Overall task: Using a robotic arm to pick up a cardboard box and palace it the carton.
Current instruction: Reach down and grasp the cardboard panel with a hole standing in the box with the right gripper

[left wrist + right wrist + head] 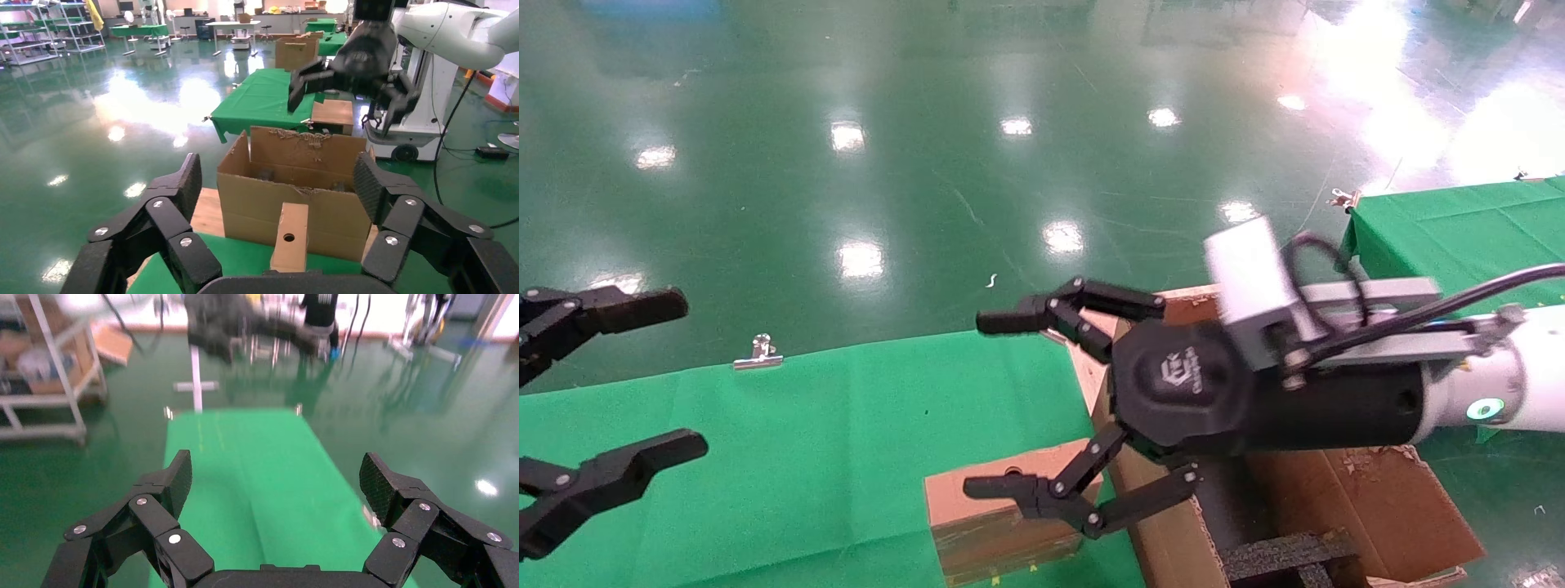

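Both end effectors, left [641, 380] and right [997, 406], spread wide, empty; cardboard box [289, 237] hole clearest from left wrist.

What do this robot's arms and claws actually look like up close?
The right arm is glossy white with a green ring light, ending in a black cylindrical wrist bearing an embossed logo. A silver camera block with looping black cables sits on it. The right gripper and left gripper are black, multi-link fingers with silver pivot pins and textured pads.

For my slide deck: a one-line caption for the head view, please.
Right tool open above the cardboard box beside the carton; left tool open over the green table.
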Robot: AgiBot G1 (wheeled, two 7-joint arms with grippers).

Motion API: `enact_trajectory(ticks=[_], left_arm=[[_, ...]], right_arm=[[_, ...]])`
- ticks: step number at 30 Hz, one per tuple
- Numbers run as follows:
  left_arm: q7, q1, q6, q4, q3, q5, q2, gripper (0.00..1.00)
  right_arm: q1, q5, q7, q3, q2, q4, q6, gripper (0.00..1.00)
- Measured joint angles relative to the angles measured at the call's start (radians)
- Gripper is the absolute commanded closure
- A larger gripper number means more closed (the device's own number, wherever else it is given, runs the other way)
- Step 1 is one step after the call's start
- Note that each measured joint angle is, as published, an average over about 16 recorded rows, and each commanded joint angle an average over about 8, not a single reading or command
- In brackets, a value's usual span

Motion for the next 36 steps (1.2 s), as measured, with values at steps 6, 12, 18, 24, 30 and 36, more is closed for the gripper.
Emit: enact_trajectory(ticks=[6,12,18,24,30,36], left_arm=[[0.0,0.0,0.0,0.0,0.0,0.0,0.0,1.0],[0.0,0.0,0.0,0.0,0.0,0.0,0.0,1.0],[0.0,0.0,0.0,0.0,0.0,0.0,0.0,1.0],[0.0,0.0,0.0,0.0,0.0,0.0,0.0,1.0],[0.0,0.0,0.0,0.0,0.0,0.0,0.0,1.0],[0.0,0.0,0.0,0.0,0.0,0.0,0.0,1.0]], right_arm=[[0.067,-0.165,0.003,-0.068,-0.022,0.004,0.0,0.0],[0.144,-0.342,-0.001,-0.147,-0.073,-0.008,-0.01,0.0],[0.21,-0.483,-0.009,-0.218,-0.137,-0.038,-0.026,0.0],[0.259,-0.58,-0.012,-0.273,-0.195,-0.071,-0.04,0.0],[0.297,-0.659,-0.003,-0.322,-0.245,-0.095,-0.05,0.0],[0.33,-0.734,0.01,-0.367,-0.283,-0.103,-0.056,0.0]])
